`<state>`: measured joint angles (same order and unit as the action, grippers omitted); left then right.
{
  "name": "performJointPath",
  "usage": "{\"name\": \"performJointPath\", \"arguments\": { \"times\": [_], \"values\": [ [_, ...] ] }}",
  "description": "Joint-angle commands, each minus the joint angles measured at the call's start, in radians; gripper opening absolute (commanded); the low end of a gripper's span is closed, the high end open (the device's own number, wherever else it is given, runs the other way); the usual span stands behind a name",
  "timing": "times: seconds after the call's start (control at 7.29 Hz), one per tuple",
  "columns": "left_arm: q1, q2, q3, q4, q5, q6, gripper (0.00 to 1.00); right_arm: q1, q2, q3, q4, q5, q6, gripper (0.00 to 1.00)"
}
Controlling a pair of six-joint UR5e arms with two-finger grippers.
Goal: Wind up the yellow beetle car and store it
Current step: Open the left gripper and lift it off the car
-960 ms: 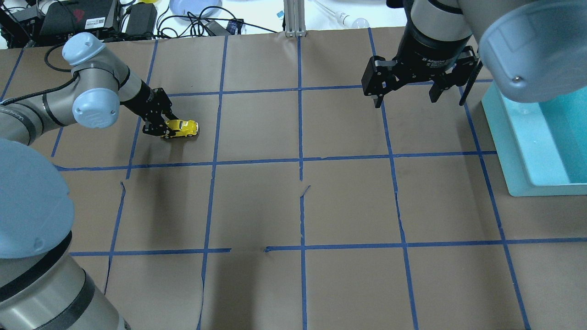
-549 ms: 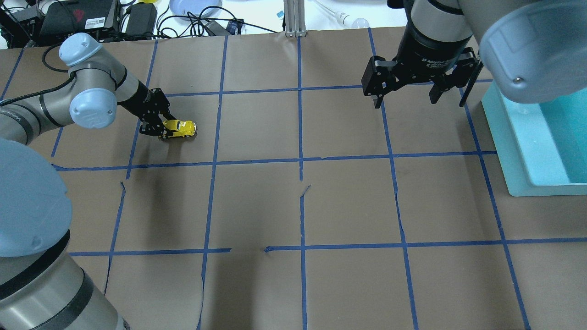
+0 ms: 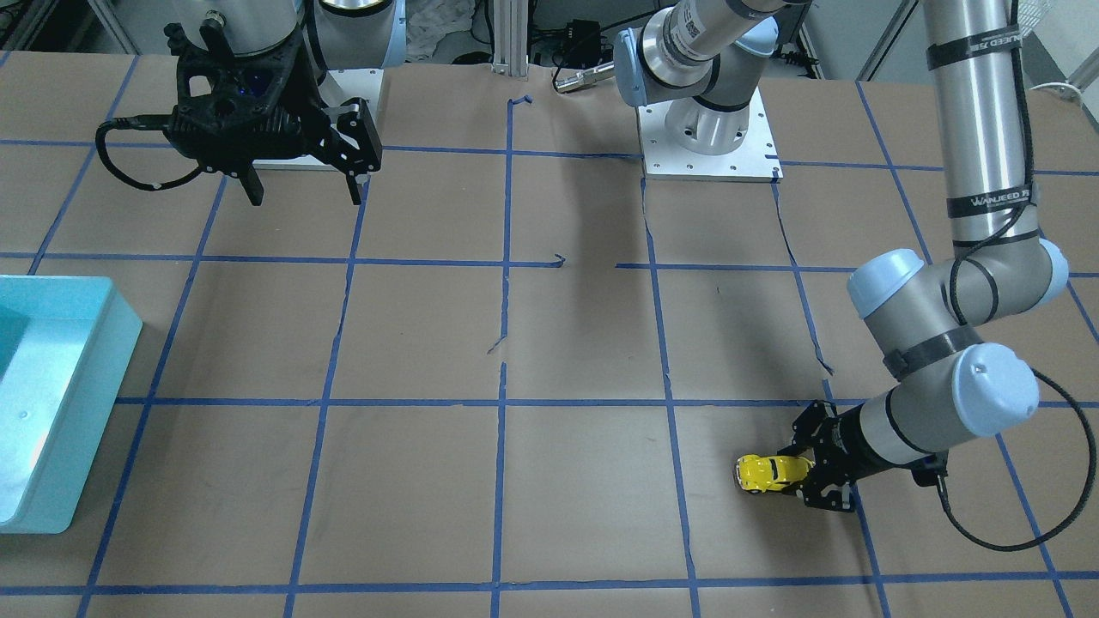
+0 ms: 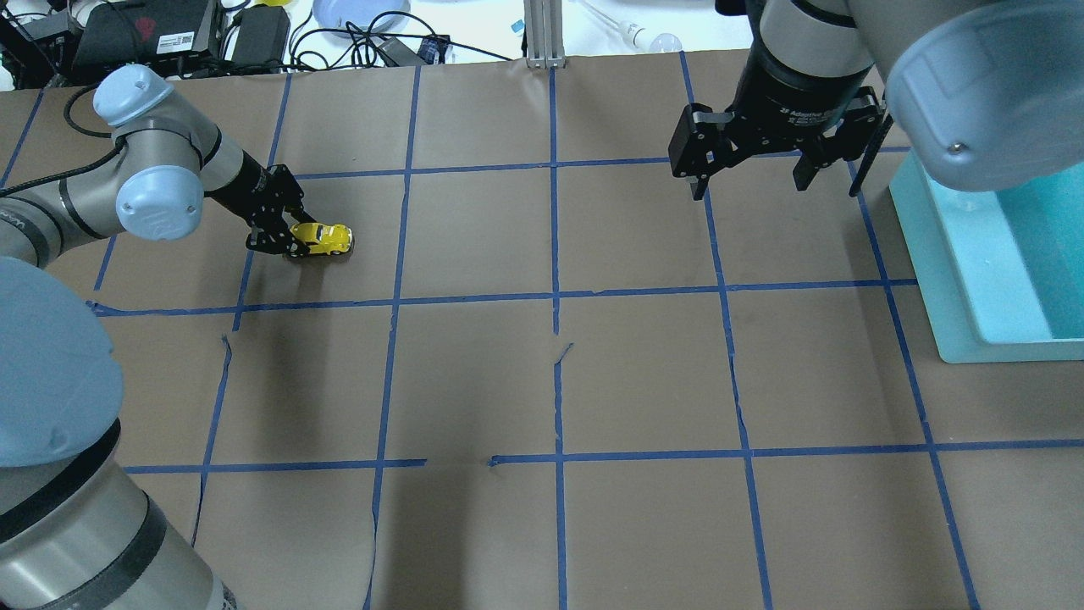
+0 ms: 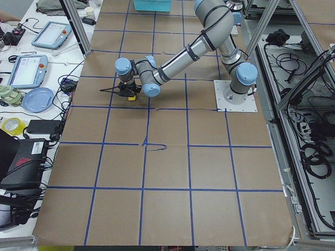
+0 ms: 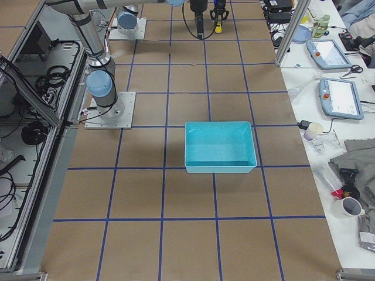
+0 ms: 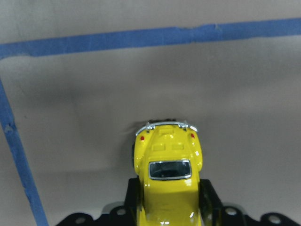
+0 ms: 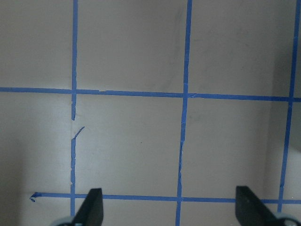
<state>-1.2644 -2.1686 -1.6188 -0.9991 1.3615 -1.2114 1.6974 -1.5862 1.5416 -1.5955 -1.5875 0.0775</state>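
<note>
The yellow beetle car (image 4: 323, 239) rests with its wheels on the brown table paper at the far left. My left gripper (image 4: 292, 240) lies low and is shut on the car's end. The car also shows in the front view (image 3: 769, 473), held by the left gripper (image 3: 805, 474). In the left wrist view the car (image 7: 168, 174) sits between the two black fingers (image 7: 210, 197), its rear pointing away. My right gripper (image 4: 747, 182) hangs open and empty above the table at the far right; its fingertips (image 8: 91, 209) show in the right wrist view.
A turquoise bin (image 4: 991, 254) stands at the right edge, also seen in the front view (image 3: 51, 403) and the right side view (image 6: 220, 146). Blue tape lines (image 4: 555, 296) grid the paper. Cables and devices (image 4: 169, 34) lie past the far edge.
My left gripper has dragged the car nose first to the left along the table, a short way. The right arm has not moved.
</note>
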Motion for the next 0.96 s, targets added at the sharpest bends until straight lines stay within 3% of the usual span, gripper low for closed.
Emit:
{"name": "performJointPath", "arguments": {
  "times": [0.0,0.41,0.69,0.82],
  "values": [
    [0.000,0.003,0.004,0.005,0.002,-0.040,0.87,0.001,0.000,0.000,0.000,0.001,-0.001,1.00],
    [-0.012,0.047,0.034,-0.013,0.002,-0.005,0.87,0.001,0.000,0.000,0.002,0.000,-0.002,1.00],
    [-0.035,0.122,0.103,-0.155,0.005,0.358,0.89,0.001,0.000,0.000,0.003,-0.002,-0.005,1.00],
    [-0.041,0.180,0.161,-0.268,0.071,0.524,0.96,0.001,0.000,0.000,0.006,-0.005,-0.007,1.00]
  ]
}}
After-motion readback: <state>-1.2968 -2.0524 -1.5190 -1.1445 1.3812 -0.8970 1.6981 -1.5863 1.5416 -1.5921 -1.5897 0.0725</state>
